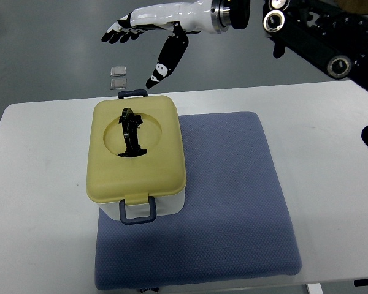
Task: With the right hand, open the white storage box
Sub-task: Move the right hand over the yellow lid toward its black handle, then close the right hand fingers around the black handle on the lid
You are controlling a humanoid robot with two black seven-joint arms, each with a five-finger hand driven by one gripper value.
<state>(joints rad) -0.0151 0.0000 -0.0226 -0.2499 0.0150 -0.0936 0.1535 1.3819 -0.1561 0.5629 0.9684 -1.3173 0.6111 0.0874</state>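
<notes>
My right hand (pixel 148 38) hangs at the top centre of the frame, fingers spread wide and holding nothing, thumb pointing down toward the box (pixel 136 160). The box sits left of centre on the blue mat (pixel 233 202), yellow lid (pixel 135 150) shut.

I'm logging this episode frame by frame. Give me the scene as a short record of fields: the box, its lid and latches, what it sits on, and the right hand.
box: white storage box, on the left part of the mat
lid: yellow lid, closed, black handle folded in its round recess
latches: near latch and far latch, both dark blue
support: blue mat on white table
right hand: open, fingers spread, above the box's far edge, touching nothing
left hand: not in view
</notes>
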